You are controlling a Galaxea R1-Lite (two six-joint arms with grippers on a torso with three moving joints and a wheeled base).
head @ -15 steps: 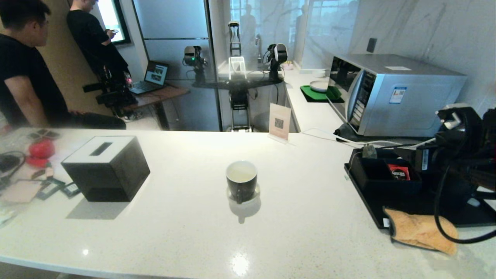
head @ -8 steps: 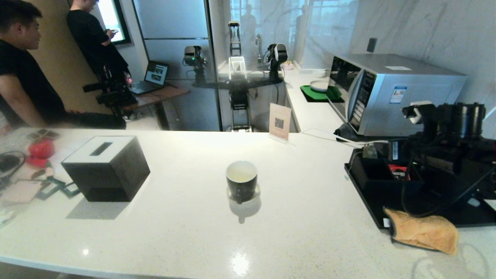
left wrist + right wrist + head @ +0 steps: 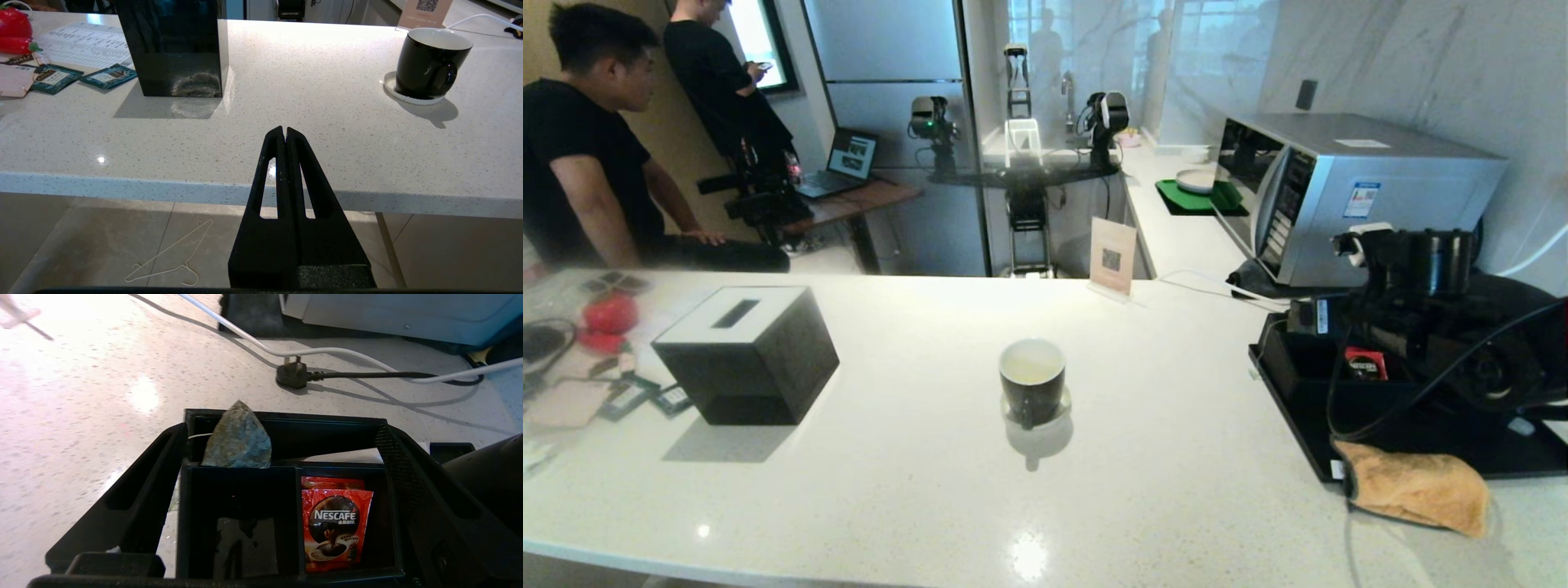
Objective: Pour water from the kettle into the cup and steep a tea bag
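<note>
Right arm: shifted leftward at the right edge of the head view since a second ago, now over the black organizer tray [image 3: 1294, 425]. Person at upper left has leaned forward.

Right gripper [image 3: 282, 457]: fingers spread wide apart, straddling the compartment box [image 3: 286, 522]; nothing held.

Tea bag [image 3: 238, 437]: upright in the rear compartment, centre of the right wrist view, between the open fingers, untouched.

Red sachet [image 3: 336, 528]: front right compartment.

Cup [image 3: 1032, 380]: centre of the head view, on a white coaster [image 3: 390, 83].

Kettle [image 3: 1499, 359]: right edge, largely hidden behind the arm.

Left gripper [image 3: 285, 134]: fingers pressed together, empty, lower centre of the left wrist view, before the counter edge.

Tissue box [image 3: 745, 353]: left of centre.
</note>
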